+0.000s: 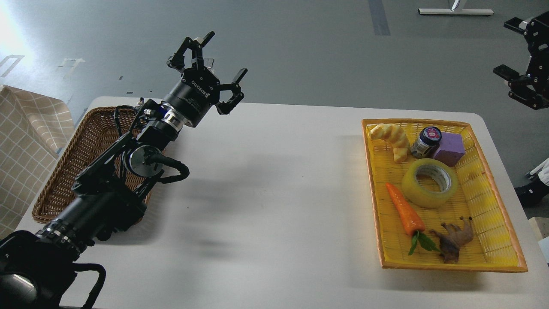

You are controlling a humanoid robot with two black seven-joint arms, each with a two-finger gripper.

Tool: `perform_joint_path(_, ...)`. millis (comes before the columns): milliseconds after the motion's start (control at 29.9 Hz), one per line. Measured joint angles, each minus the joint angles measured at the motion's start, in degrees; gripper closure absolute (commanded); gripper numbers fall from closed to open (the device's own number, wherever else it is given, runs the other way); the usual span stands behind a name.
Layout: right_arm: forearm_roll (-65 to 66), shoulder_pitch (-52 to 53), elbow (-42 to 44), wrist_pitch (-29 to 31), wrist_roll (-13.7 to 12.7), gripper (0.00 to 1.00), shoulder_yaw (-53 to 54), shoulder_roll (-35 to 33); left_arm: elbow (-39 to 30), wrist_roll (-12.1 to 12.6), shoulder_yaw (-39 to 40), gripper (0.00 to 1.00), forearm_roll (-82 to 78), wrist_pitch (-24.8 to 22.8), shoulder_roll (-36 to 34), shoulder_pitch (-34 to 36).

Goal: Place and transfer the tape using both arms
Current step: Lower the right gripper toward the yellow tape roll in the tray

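Observation:
The tape (429, 183), a translucent yellow roll with a grey-white core, lies flat in the middle of the yellow basket (506, 223) at the right of the table. My left gripper (210, 71) is open and empty, raised above the table's far left, near the brown wicker basket (85, 146). My right gripper (521, 56) is open and empty, high at the frame's right edge, beyond the table and far from the tape; it is partly cut off.
In the yellow basket around the tape lie a croissant (392, 138), a small jar (425, 142), a purple block (449, 149), a toy carrot (405, 212) and a brown animal figure (454, 238). A checked cloth (21, 141) hangs at the far left. The white table (274, 193) spans between the baskets.

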State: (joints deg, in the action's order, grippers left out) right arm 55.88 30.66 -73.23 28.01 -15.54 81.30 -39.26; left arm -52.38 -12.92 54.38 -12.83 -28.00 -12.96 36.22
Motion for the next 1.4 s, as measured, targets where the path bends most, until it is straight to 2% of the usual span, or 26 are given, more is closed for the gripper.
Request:
perform_joint_path(200, 16.0, -2.6, -5.7, 0.0, 0.0, 0.00, -0.8, -0.1, 0.0, 0.0, 0.0, 0.00, 0.0, 0.0, 0.0, 0.0)
perform_joint_path(401, 25.7, -8.1, -9.7, 0.0, -0.5, 0.00, -1.6, -0.8, -0.4, 0.1, 0.0, 0.00, 0.0, 0.0, -0.3, 0.1)
perform_joint_path(568, 30.4, -12.0, -10.8, 0.0, -0.5, 0.00, -3.7, -1.4, -0.4, 0.0, 0.0, 0.00, 0.0, 0.0, -0.4, 0.1)
perform_joint_path(935, 41.7, -12.6, -10.8, 0.0, -0.1, 0.00, -10.1, -1.7, -0.4, 0.0, 0.0, 0.00, 0.0, 0.0, -0.6, 0.1)
perform_joint_path(1403, 47.6, -12.5, -10.1, 0.0, 0.0, 0.02, -18.5, -1.1, -0.3, -0.1, 0.0, 0.00, 0.0, 0.0, -0.7, 0.1)
